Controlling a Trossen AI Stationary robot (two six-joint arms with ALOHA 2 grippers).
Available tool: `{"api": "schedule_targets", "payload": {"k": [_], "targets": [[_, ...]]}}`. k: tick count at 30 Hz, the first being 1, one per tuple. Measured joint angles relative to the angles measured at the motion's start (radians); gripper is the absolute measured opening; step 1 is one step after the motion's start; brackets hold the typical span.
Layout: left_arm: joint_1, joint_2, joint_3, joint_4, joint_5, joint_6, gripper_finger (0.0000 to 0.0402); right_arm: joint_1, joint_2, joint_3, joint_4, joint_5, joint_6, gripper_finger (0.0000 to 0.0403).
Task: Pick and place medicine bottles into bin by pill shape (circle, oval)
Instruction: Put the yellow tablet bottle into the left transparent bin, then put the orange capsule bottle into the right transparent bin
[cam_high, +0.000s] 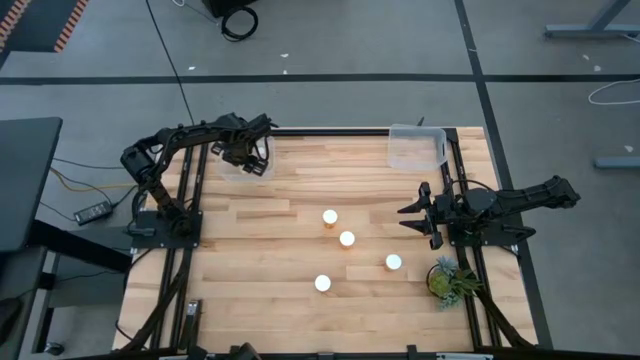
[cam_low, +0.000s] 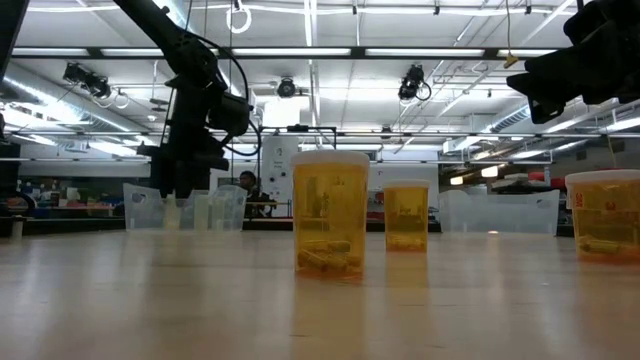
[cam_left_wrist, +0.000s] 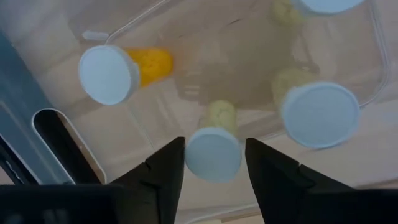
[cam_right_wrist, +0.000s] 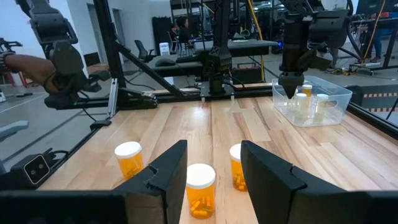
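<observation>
Left end effector (cam_high: 252, 160) hangs over the left bin (cam_high: 243, 170) at the far-left corner of the worktop (cam_high: 260, 240), pointing down into it. In the left wrist view its fingers (cam_left_wrist: 163, 174) stand apart on either side of a white-capped bottle (cam_left_wrist: 213, 152) with a visible gap each side, so it reads as released (not gripping). That bottle sits in the bin with three more capped bottles around it, all standing upright.

Right end effector (cam_high: 415, 217) waits at the right edge of the worktop, fingers part open, holding nothing; it points toward the middle of the worktop.

Four orange bottles stand loose in mid worktop: one (cam_high: 330, 218) farthest back, one (cam_high: 347, 240) just beside it, one (cam_high: 393, 263) toward the right arm, one (cam_high: 323, 284) nearest the front edge. All upright, caps on.

Right bin (cam_high: 416, 147) sits at the far-right corner (contents not clear). Green plant (cam_high: 447, 279) stands near the front right, beside the right arm's base.
</observation>
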Motion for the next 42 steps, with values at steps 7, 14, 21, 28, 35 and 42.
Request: {"api": "schedule_targets", "payload": {"k": [7,14,21,28,35,42], "targets": [[0.0,0.0,0.036,-0.032,0.0,0.041,0.0202,0.0,0.0,0.0,0.0,0.0,0.0,0.0157],[0.0,-0.035,0.121,-0.175,0.0,0.056,0.0213,0.0,0.0,0.0,0.0,0.0,0.0,0.0157],[-0.082,-0.181,0.126,-0.15,-0.002,0.089,0.0203,0.0,0.0,0.0,0.0,0.0,0.0,0.0157],[-0.26,-0.42,-0.075,0.097,-0.003,0.138,0.0183,0.0,0.0,0.0,0.0,0.0,0.0,0.0157],[-0.401,-0.66,-0.341,0.448,0.038,0.118,0.0163,0.0,0.0,0.0,0.0,0.0,0.0,0.0157],[-0.471,-0.795,-0.576,0.902,0.142,0.209,0.0134,0.0,0.0,0.0,0.0,0.0,0.0,0.0157]]}}
